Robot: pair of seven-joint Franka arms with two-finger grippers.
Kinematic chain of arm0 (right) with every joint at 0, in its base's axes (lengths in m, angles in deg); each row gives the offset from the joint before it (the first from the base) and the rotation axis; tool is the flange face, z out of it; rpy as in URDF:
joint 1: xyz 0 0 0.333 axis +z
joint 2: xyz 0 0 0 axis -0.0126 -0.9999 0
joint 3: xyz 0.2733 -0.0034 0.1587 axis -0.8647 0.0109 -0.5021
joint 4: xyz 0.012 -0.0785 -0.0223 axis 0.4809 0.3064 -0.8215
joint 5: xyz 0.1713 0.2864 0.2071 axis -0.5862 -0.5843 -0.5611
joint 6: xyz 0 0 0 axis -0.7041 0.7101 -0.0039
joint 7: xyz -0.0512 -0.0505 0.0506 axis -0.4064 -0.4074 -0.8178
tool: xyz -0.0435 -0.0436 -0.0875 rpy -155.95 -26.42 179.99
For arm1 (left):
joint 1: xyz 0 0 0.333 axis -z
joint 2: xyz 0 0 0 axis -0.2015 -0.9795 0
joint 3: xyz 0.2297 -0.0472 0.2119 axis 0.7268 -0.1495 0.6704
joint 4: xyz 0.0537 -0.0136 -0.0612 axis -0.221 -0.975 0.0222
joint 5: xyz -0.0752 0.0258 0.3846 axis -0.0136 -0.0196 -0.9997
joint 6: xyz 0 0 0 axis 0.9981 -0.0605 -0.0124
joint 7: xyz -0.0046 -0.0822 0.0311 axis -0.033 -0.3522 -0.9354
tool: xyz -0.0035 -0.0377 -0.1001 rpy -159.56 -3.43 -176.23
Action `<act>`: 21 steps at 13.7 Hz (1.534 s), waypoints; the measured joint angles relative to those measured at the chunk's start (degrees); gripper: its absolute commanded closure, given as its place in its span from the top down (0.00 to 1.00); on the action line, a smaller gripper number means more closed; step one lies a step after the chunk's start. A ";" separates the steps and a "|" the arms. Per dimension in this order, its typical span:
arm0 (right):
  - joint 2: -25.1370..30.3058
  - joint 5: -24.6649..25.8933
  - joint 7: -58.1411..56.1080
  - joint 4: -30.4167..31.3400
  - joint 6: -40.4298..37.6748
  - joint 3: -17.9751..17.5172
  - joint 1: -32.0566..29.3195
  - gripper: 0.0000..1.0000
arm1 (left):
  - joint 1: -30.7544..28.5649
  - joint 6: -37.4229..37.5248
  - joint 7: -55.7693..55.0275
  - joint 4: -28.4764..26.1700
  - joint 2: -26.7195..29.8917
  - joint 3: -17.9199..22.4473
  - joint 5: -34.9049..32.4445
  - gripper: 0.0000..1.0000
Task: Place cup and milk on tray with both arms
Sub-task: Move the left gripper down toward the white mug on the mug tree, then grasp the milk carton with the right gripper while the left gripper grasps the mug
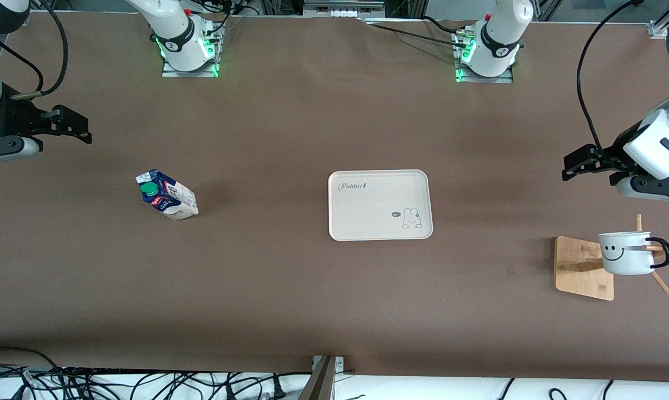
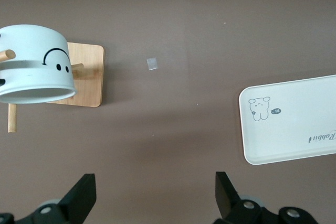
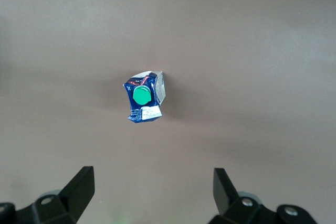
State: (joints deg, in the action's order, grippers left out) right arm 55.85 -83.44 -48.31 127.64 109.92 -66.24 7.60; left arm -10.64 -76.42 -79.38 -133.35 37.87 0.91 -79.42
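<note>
The milk (image 1: 166, 195) stands upright on the brown table toward the right arm's end, its green cap up; it also shows in the right wrist view (image 3: 144, 97). The cream tray (image 1: 380, 205) lies empty mid-table and shows in the left wrist view (image 2: 294, 119). The cup (image 1: 626, 253) hangs on a peg of a wooden rack toward the left arm's end, and shows in the left wrist view (image 2: 34, 64). My right gripper (image 1: 81, 126) (image 3: 152, 195) is open and empty, up in the air short of the milk. My left gripper (image 1: 569, 168) is open and empty, in the air beside the rack (image 2: 155, 198).
The wooden rack base (image 1: 583, 268) with slanted pegs stands near the table edge at the left arm's end (image 2: 86, 74). A small pale scrap (image 2: 151, 64) lies on the table between rack and tray. Cables run along the table's front edge (image 1: 145, 383).
</note>
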 measured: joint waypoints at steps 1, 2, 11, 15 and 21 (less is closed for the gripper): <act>0.00 0.00 0.00 0.00 0.00 0.00 0.00 1.00 | -0.10 0.06 -0.05 0.06 -0.43 0.03 -0.23 1.00; 0.00 0.00 0.00 0.00 0.00 0.00 0.00 1.00 | -0.36 -0.07 -0.21 0.07 -0.82 0.07 -0.23 1.00; 0.00 0.00 0.00 0.00 0.00 -0.05 0.00 1.00 | -3.91 -18.21 -16.82 -12.75 4.73 0.33 -0.24 1.00; 0.00 0.00 -0.01 -0.60 0.04 -0.06 -0.01 1.00 | -5.36 -36.12 -26.99 -24.17 8.08 0.37 -0.23 1.00; -1.67 0.84 -0.80 -0.59 0.10 -0.92 0.19 1.00 | -9.22 -54.38 -34.52 -30.74 6.17 0.44 1.75 1.00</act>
State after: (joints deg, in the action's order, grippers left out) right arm 54.18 -82.60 -49.11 127.05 110.02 -67.16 7.79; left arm -19.86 -130.80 -113.90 -164.09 44.03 1.36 -77.66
